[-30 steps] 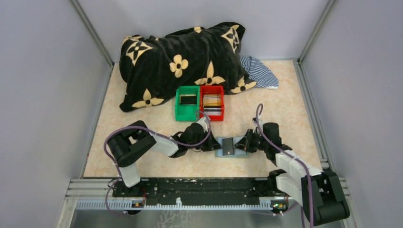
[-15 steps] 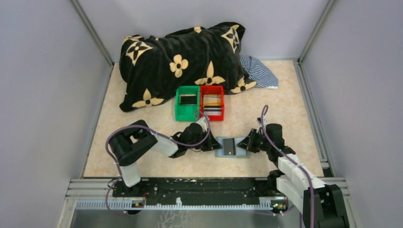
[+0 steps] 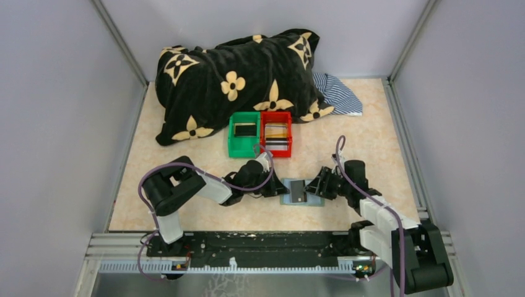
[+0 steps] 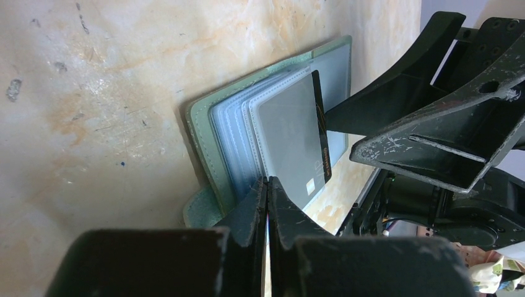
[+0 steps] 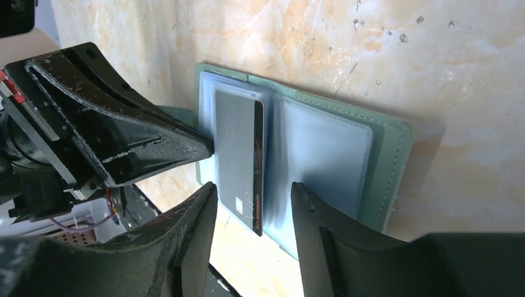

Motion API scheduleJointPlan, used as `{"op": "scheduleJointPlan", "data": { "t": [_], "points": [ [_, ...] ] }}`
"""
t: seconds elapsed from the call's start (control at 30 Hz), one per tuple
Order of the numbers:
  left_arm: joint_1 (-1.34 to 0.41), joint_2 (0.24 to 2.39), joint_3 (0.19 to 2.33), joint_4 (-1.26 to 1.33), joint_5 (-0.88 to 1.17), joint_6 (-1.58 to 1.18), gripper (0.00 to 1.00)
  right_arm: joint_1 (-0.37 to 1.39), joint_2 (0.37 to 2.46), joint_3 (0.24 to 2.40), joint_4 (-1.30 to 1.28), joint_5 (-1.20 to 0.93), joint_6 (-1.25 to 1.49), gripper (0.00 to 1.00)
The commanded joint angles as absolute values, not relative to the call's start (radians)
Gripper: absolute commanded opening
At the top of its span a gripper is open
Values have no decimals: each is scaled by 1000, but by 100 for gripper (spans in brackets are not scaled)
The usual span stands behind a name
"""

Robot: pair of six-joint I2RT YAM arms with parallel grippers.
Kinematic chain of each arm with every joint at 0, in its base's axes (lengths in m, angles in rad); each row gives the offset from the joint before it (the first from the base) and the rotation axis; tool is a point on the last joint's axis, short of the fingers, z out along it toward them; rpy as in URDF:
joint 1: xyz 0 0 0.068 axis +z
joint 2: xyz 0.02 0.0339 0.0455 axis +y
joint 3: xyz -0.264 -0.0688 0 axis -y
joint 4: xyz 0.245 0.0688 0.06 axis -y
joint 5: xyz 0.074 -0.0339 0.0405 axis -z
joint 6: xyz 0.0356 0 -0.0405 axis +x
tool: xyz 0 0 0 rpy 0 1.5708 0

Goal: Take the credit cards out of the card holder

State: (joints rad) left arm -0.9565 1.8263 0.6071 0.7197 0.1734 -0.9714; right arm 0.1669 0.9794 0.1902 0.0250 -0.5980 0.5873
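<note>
Left arm (image 3: 213,190), right arm (image 3: 379,215): the same scheme is used on both, with bulky black joint housings and white link shells between them. A left purple cable (image 3: 141,189) is looped along one arm, a right purple cable (image 3: 335,148) along the other. Left gripper (image 3: 280,187) and right gripper (image 3: 314,185) are finished in matte black. Fingers (image 5: 186,247) are shaped as wedges tapered to blunt tips and are heavily scuffed with pale scratches. At the right of the left wrist view, a long slot and a round hole are seen in the opposite gripper's side. A small red part is seen at the upper left edge of the right wrist view.
</note>
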Motion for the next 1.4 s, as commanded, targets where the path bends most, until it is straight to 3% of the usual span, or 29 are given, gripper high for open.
{"op": "scheduleJointPlan", "data": {
  "t": [0.0,0.2,0.43,0.6,0.87,1.03,1.37],
  "points": [
    [-946,1879,590,596,148,-933,4,158,1018,172,128,-616,587,49],
    [-946,1888,617,550,148,-927,4,158,1072,142,209,-645,597,41],
    [-945,1885,626,526,148,-923,4,158,1123,128,275,-677,602,39],
    [-946,1884,626,519,144,-925,4,158,1116,130,269,-672,610,25],
    [-944,1900,633,516,152,-929,4,158,1069,140,224,-644,620,18],
    [-944,1898,640,503,146,-925,4,157,1036,147,192,-613,623,3],
    [-942,1904,636,508,152,-925,3,158,1009,158,153,-597,619,1]
  ]
}}
